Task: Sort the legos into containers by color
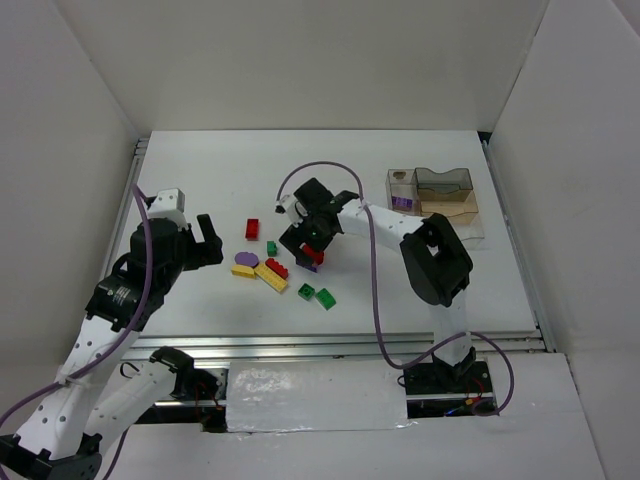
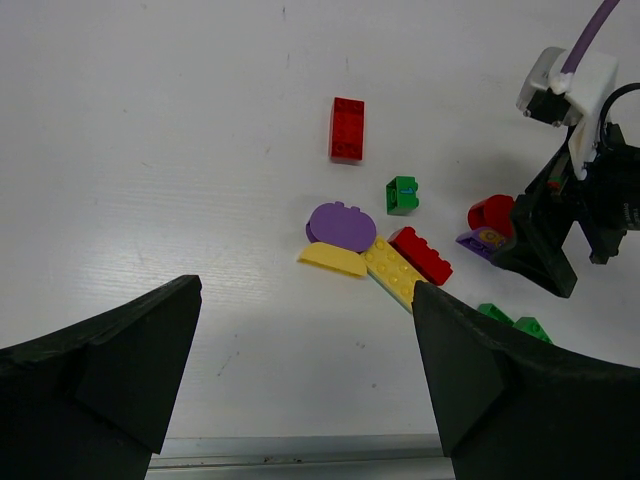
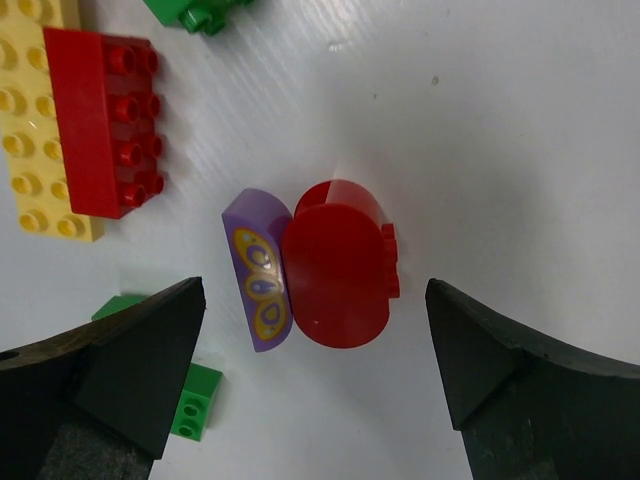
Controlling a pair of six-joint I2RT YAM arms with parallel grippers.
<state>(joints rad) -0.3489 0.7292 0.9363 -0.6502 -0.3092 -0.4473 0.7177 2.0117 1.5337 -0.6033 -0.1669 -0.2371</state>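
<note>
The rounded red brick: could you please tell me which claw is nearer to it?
Right. The right claw hangs open, straddling the rounded red brick; the left claw is apart, well to its left in the top view.

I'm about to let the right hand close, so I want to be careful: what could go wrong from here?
1. The red rounded brick lies between the fingers of the open right hand, but the purple patterned brick touches its side. Closing may pinch both, so a purple piece could end up among the reds.
2. The red brick's curved face may slip or twist under the fingers.
</note>
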